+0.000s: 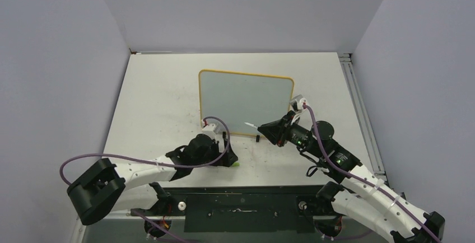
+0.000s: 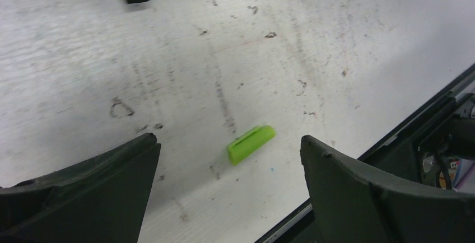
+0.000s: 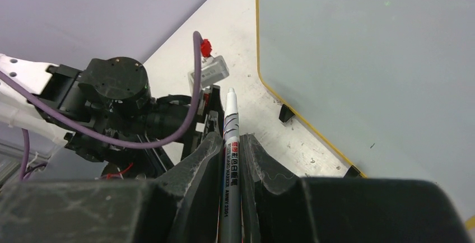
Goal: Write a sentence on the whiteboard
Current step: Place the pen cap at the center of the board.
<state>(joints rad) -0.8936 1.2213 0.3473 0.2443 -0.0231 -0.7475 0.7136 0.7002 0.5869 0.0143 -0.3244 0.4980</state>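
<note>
The whiteboard (image 1: 246, 100) lies mid-table, pale grey with a yellow frame, and also shows in the right wrist view (image 3: 381, 58). No green sentence shows on it. My right gripper (image 1: 268, 131) is shut on a slim white marker pen (image 3: 231, 114), just off the board's near edge. The pen's bare tip (image 1: 248, 124) points left. My left gripper (image 2: 228, 141) is open, low over the table. A small green marker cap (image 2: 251, 143) lies on the table between its fingers (image 2: 101, 187), untouched. The cap also shows in the top view (image 1: 237, 164).
The board's two black clip feet (image 3: 287, 112) stand on its near edge. The table's black front edge (image 2: 392, 136) runs just nearer than my left gripper. My left arm (image 3: 112, 92) lies close in front of the pen's tip. Grey walls close three sides.
</note>
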